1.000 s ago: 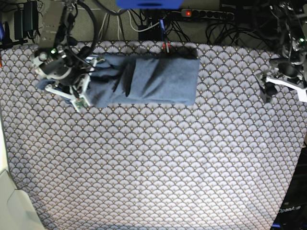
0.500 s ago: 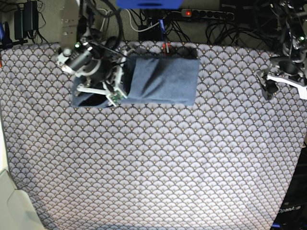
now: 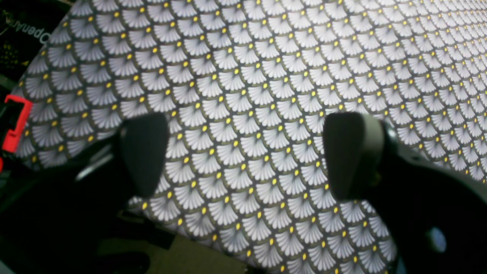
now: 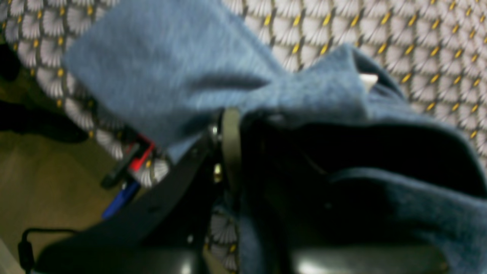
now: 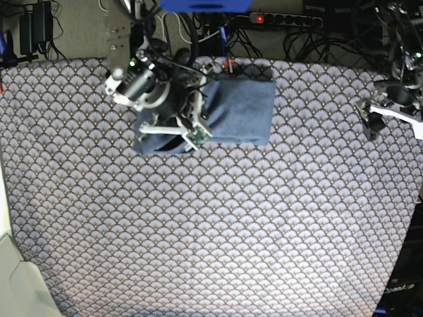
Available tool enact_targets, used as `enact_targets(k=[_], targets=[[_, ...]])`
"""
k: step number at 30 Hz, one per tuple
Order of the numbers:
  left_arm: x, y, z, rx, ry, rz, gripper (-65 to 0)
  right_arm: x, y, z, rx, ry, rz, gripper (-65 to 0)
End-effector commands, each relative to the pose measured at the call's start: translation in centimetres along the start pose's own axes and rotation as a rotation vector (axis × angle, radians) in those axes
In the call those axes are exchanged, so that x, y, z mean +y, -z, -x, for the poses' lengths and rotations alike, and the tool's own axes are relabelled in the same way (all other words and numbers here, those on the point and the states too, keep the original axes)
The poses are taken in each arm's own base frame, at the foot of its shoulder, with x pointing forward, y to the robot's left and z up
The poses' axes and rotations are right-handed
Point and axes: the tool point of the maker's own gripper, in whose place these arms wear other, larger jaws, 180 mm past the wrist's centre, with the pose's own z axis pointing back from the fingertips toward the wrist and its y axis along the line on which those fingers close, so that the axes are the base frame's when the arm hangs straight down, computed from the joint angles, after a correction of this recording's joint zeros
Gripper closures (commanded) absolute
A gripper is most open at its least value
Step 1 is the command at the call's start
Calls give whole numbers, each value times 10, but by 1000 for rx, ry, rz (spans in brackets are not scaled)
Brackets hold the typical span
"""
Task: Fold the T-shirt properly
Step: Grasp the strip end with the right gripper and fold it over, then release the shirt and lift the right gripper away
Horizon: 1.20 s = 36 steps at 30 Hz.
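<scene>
We counted one T-shirt (image 5: 238, 109), upper centre, on the fan-scale table cover (image 5: 218, 231). The right gripper (image 4: 232, 125) pinched it; the left gripper (image 3: 243, 156) was spread.

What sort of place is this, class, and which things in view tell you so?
Most likely a robotics lab bench: two arms work over a patterned table cover, the right gripper folding a blue T-shirt, with a power strip and tangled cables behind.
</scene>
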Motion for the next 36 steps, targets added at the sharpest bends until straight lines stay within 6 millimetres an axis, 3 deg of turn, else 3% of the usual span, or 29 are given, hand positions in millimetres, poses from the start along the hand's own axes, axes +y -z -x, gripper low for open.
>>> enact_targets(k=[1,7,13,19,23,33,36], targets=[[0,-3,-11,-36,16,5,-633,0,-3,-17,-60,-2,-3,0],[0,-3,-11,-34,16,4,-633,-5,-3,-24,-41,-32,9,0],[5,2,-3,-12,1,-5,-633,34,1,-37,-56,-120,-83,0],[6,2,-1,-6,3,-7,-633,54,2,-49,-81,-177,-128,0],[7,1,-1,-5,1,-10,-633,55,2,-57,-98,-197,-132,0],[9,-1,5,8,2,-14,-633,58,12,-52,-70,-199,-152,-3],[9,-1,5,10,-1,-12,-633,58,12,-51,-68,-199,-153,-66]])
